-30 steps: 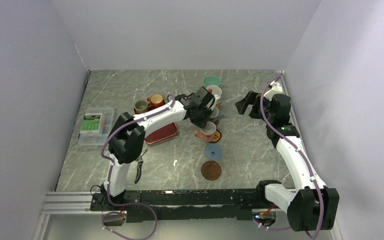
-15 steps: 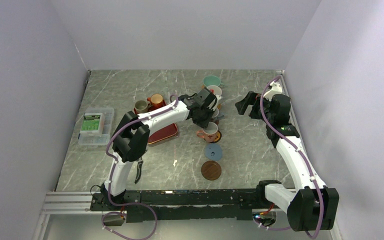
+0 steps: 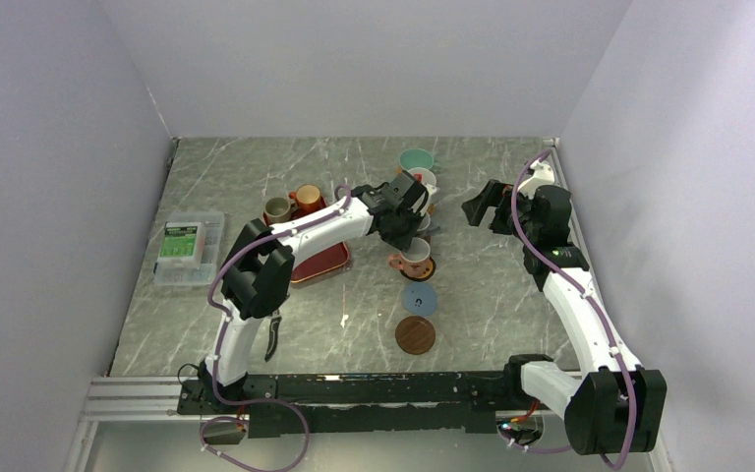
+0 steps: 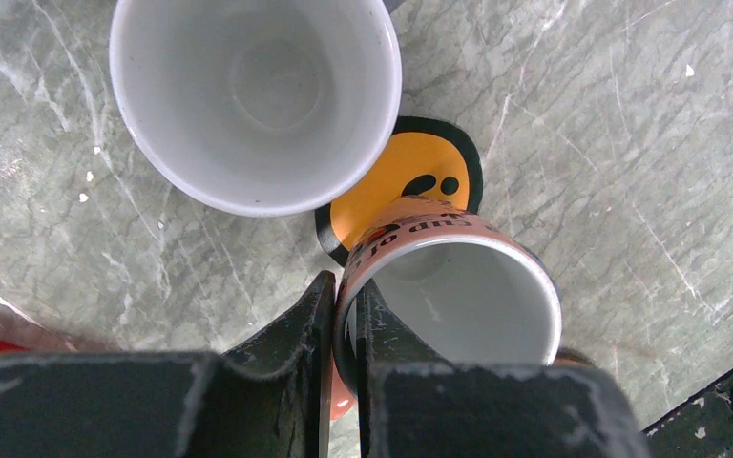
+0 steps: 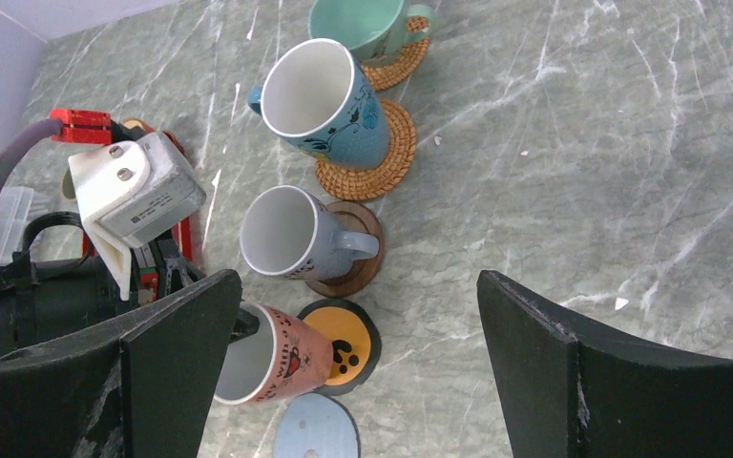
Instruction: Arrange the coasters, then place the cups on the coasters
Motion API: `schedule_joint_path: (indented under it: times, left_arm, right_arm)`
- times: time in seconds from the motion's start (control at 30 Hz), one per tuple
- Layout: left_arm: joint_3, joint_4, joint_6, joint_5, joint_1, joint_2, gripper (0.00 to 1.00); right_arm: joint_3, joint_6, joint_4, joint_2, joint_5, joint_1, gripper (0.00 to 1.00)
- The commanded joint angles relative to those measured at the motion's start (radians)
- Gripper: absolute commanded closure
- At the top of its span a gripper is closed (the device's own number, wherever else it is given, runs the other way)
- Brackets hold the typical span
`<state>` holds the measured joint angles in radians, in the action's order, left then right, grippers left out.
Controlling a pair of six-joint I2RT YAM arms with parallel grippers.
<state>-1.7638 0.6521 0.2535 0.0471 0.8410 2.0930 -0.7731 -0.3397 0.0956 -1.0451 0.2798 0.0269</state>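
Pink-handled cup (image 4: 449,286), rim clamped in left gripper (image 4: 344,320), has edged onto the black orange-faced coaster (image 4: 410,181), tilted, not yet seated; right gripper (image 3: 480,206) spread, empty.

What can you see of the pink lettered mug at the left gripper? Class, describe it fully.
The pink mug looks ceramic: salmon outside with black lettering, glossy white and empty inside. The left gripper is shut on its wall, one finger inside the rim and one outside, near the mostly hidden handle. The mug sits mouth-up over part of the black coaster with an orange face; whether its base actually rests on it cannot be told.
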Motion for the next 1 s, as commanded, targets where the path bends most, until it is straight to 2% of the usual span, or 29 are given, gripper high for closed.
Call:
schedule_joint_path:
  times: [0.0,0.47,0.97]
  left_arm:
    - [-0.054,-0.038,0.018,-0.019,0.007,-0.004,0.97]
    - [-0.073,-0.033,0.018,-0.023,0.007,0.014,0.97]
    - [-0.085,-0.029,0.009,-0.039,0.006,0.032,0.89]
  right_arm:
    - [0.004,0.015,-0.059,0.023,0.018,-0.003,0.00]
    - [0.006,0.016,-0.059,0.023,0.021,-0.003,0.00]
    - [0.007,0.016,-0.059,0.026,0.022,-0.003,0.00]
